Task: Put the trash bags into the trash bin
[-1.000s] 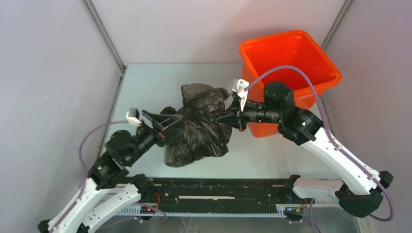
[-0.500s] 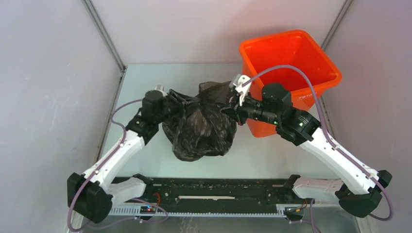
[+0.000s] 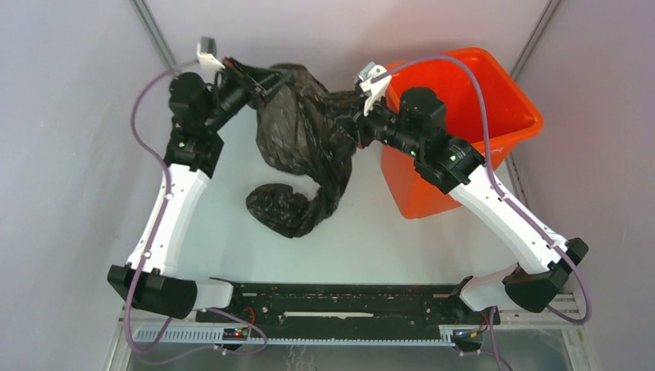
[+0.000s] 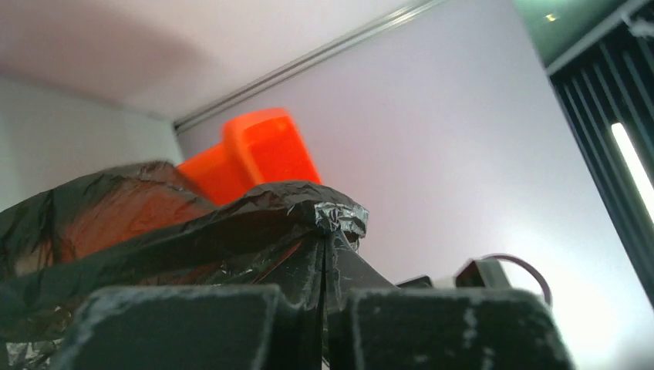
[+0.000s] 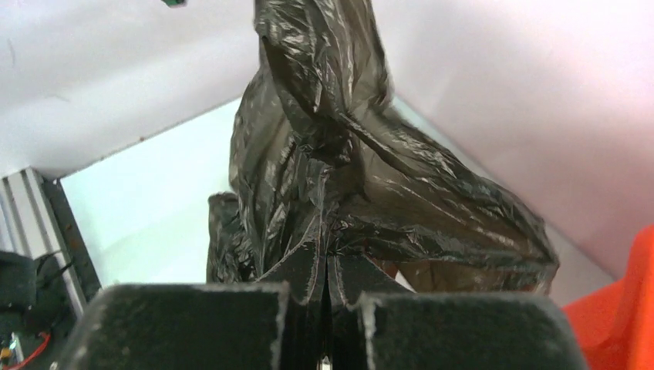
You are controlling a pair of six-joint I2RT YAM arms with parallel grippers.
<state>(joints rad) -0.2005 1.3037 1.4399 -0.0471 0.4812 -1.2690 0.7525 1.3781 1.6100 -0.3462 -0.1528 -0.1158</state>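
Observation:
The black trash bags [image 3: 305,131] hang stretched between both grippers above the table, with a bunched tail [image 3: 287,209] resting on the table below. My left gripper [image 3: 272,79] is shut on the bags' left edge, high at the back left. My right gripper [image 3: 351,116] is shut on their right edge, just left of the orange trash bin [image 3: 479,93]. In the left wrist view the jaws pinch crinkled black film [image 4: 328,231], with the bin [image 4: 266,150] beyond. In the right wrist view the jaws pinch the bags [image 5: 328,177], and the bin's rim [image 5: 628,308] shows at the lower right.
The bin stands at the back right corner against the enclosure walls. Pale side walls [image 3: 77,116] close in on the left and right. A black rail [image 3: 340,297] with the arm bases runs along the near edge. A purple cable [image 3: 440,66] arcs over the bin.
Both arms have lifted the bags up and toward the back. The left arm swung from near left to far left and its jaws closed on the bag's edge. The bags now hang stretched.

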